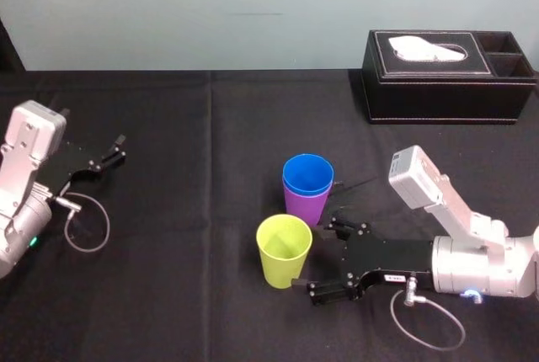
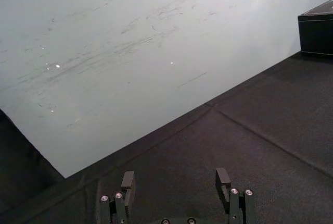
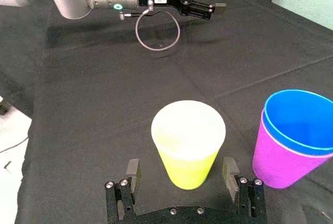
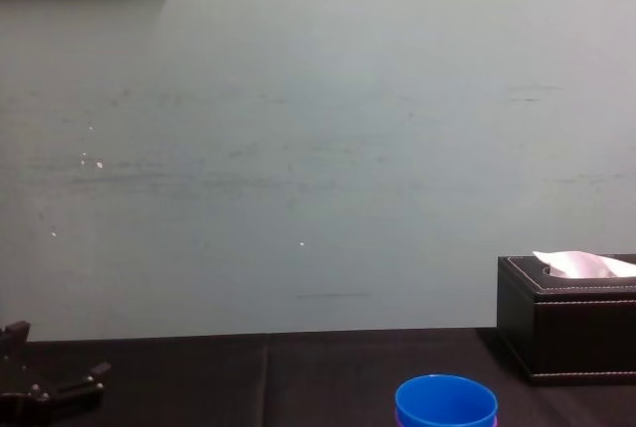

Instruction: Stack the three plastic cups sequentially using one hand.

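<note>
— Yellow-green cup (image 1: 284, 248) is the last one loose, isn't it? Where does it stand?

— Near the middle of the black bench (image 1: 185, 126), just in front of the other two. The blue cup (image 1: 307, 174) already sits inside the purple cup (image 1: 306, 204), close behind it and a little to the robot's right.

— And the right pincer (image 1: 324, 259)?

— Spread wide, one finger on each side of the yellow-green cup, low on its wall. I see no squeeze on it; it looks released, grasping nothing. The left pincer (image 1: 108, 156) lies parked and spread at the far left of the bench.

— Which way is the cup facing?

— Mouth up, standing on its narrower base, so its long axis runs straight up and down. Same for the nested pair.

— So what could spoil it?

— I'd say the taper. The wall slopes inward toward the base, and a light plastic cup pinched there may tip as the fingers close. Uneven contact, one finger first, would shove it sideways over the cloth.

— Toward the stack?

— Possibly. The finger nearer the purple cup has little room, so a wide swing could knock that pair over. And if the cup is carried tilted, its base may catch on the blue rim instead of dropping in. The tissue box (image 1: 446, 76) is well apart, no bother.
</note>
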`<action>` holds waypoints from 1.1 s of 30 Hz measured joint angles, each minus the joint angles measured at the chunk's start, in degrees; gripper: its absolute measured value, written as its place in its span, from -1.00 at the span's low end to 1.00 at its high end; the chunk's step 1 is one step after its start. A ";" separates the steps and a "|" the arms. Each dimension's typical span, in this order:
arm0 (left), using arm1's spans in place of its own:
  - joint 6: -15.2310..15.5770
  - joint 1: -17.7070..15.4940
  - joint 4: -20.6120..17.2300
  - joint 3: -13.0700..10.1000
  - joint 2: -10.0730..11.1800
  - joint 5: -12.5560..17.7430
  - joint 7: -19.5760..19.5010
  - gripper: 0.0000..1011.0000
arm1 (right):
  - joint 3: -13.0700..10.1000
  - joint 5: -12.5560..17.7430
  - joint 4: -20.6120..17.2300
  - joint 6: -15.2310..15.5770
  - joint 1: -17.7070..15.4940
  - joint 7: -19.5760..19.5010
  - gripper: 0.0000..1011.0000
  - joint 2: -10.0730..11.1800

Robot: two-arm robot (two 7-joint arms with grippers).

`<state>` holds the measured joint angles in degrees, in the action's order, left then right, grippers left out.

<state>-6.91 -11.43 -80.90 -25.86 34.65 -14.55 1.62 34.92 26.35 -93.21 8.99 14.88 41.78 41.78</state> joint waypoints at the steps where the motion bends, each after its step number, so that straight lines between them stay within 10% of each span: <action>1: 0.00 0.00 0.00 0.00 0.00 0.00 0.00 1.00 | 0.13 0.00 0.15 0.02 0.17 0.06 0.98 -0.16; 33: 0.00 0.00 0.00 0.00 0.00 0.00 0.00 1.00 | 3.10 -1.80 4.79 1.22 4.14 -1.73 0.98 -5.27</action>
<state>-6.91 -11.44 -80.90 -25.86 34.65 -14.55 1.62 38.03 24.55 -88.42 10.21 19.02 40.05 36.51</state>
